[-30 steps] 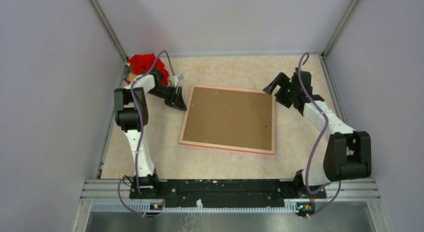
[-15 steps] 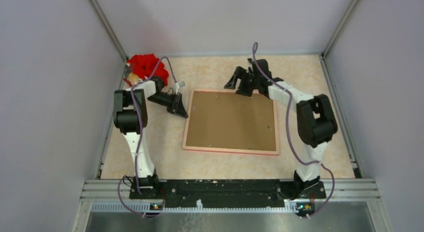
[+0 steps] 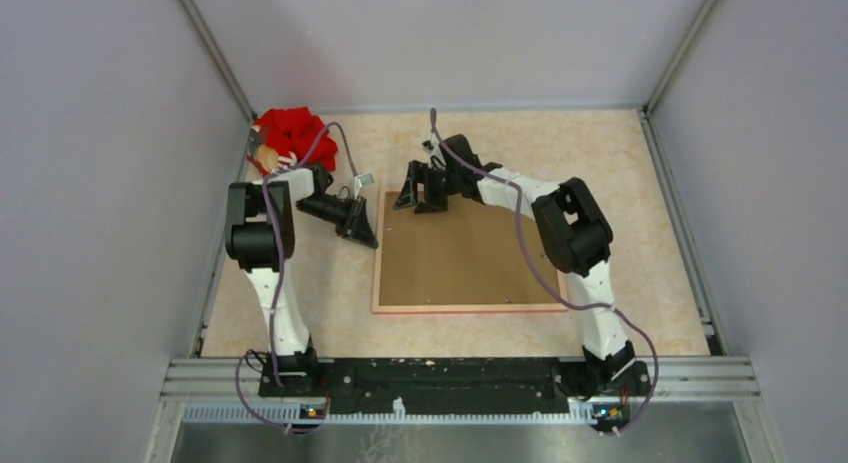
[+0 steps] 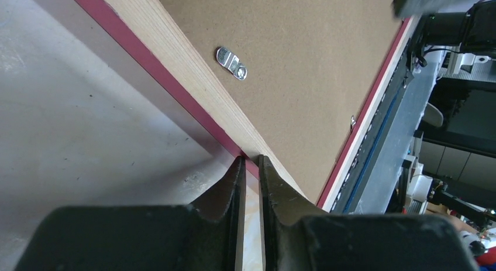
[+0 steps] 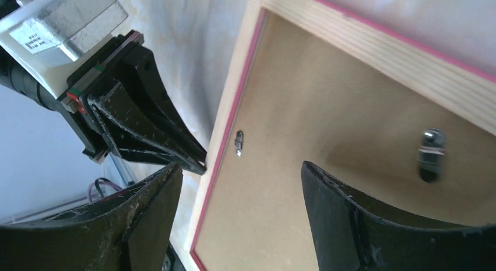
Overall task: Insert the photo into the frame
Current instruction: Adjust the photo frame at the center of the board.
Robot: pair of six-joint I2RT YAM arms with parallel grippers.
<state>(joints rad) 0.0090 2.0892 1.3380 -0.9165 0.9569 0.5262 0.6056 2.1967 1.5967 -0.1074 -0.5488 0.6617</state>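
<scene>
The frame (image 3: 470, 309) lies face down in the middle of the table, its pink rim around the brown backing board (image 3: 465, 253). The photo is hidden. My left gripper (image 3: 368, 233) is shut, its tips (image 4: 249, 160) against the frame's left rail (image 4: 175, 54) and holding nothing. My right gripper (image 3: 418, 198) is open and empty, hovering over the board (image 5: 327, 183) near the frame's far left corner (image 5: 374, 54). The right wrist view also shows the left gripper's fingers (image 5: 175, 145) beside the rail.
A red crumpled object (image 3: 290, 131) lies in the back left corner behind the left arm. Small metal turn clips (image 4: 231, 62) (image 5: 238, 143) sit on the board's edges. Grey walls close in three sides; a metal rail (image 3: 460, 373) runs along the near edge.
My right arm swung left from the frame's far right corner to its far left corner. The frame turned to lie square with the table. The left gripper shifted slightly nearer along the left rail.
</scene>
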